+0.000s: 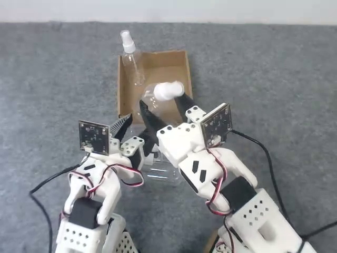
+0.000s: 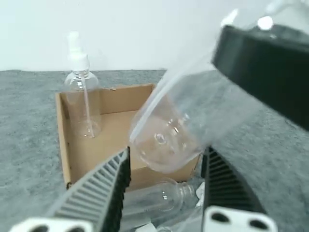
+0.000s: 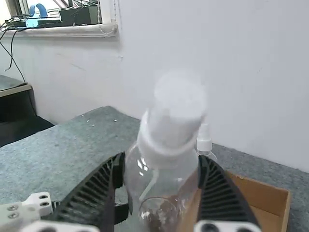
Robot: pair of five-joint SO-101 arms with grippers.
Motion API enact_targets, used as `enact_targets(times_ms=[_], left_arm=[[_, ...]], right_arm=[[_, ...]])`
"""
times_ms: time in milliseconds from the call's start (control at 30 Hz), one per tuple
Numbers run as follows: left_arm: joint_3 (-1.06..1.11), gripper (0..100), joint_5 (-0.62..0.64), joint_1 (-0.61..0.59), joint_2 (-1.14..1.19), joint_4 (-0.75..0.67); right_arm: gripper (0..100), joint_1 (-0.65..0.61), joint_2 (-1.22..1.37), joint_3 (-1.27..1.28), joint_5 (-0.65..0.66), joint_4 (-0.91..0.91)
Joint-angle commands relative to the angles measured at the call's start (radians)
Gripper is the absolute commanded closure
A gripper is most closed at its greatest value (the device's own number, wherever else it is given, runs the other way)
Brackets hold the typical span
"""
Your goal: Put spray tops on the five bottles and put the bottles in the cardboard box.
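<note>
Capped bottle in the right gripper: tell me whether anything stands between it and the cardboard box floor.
Nothing visible does. The capped bottle, held in the right gripper, hangs above the near half of the cardboard box. The one standing bottle is in its far left corner, leaving bare floor beneath.

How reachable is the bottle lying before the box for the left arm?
Probably yes: left gripper, fingers open, sits right by the lying bottle, though the right gripper's held bottle hangs close.
</note>
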Motion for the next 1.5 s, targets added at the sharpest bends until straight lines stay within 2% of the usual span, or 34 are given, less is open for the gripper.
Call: enact_targets(times_ms=[0, 300, 633, 933, 1467], left_arm=[[-0.013, 78, 0.012, -0.035, -0.018, -0.04], [-0.019, 78, 0.012, -0.086, -0.018, -0.04], [-0.015, 78, 0.014, -0.293, -0.02, -0.118], [-0.013, 78, 0.167, -0.485, -0.018, -0.196], [-0.012, 78, 0.178, -0.497, -0.018, -0.195]], right_arm=[[89.8, -0.001, -0.041, -0.071, 0.018, 0.012], [89.8, 0.051, -0.038, -0.072, 0.054, -0.001], [89.8, 0.065, -0.025, -0.077, 0.061, -0.058], [89.8, 0.065, 0.254, -0.21, 0.124, -0.087], [89.4, 0.067, 0.733, -0.543, 0.126, -0.087]])
